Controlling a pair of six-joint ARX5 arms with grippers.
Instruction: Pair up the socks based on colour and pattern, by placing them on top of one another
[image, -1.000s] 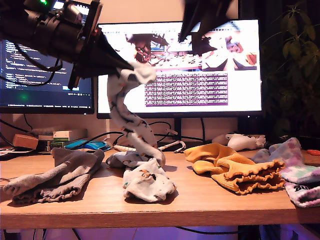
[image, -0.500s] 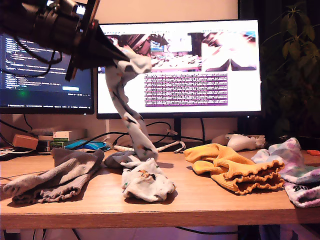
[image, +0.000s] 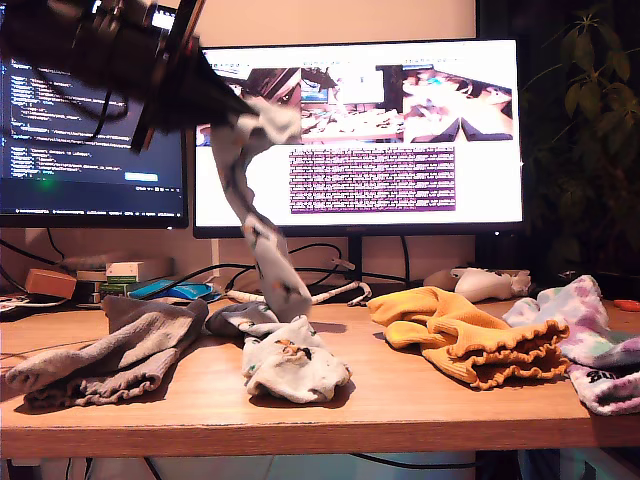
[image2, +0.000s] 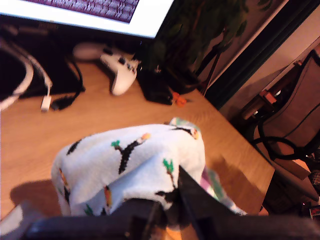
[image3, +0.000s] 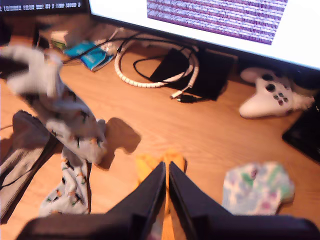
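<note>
Fabric this thin and limp carries no shape of its own: the printed sock (image: 250, 190), pale with small figures, hangs in a long twisting drape from my first pincer (image: 243, 108), which is clenched on one end of it high at the exterior view's left, while its lower end just reaches its mate (image: 295, 368), lying bunched on the table (image: 400, 410) directly below. It looks very light and soft, so I judge it will swing and fold as it is lowered; a pinch at one end suits it, and laying it down slowly should let it pile onto the mate. My second pincer (image3: 165, 172) hovers over the table with its tips pressed together on nothing, and does not show in the exterior view. By count: two printed socks; a grey ribbed heap (image: 105, 350) at the exterior view's left, which reads as two though I cannot separate them surely; a mustard-yellow frilled heap (image: 470, 335), seemingly two; a pastel blotched fuzzy heap (image: 590, 340) at the exterior view's right, number unclear; and one white controller (image: 485, 283) behind
</note>
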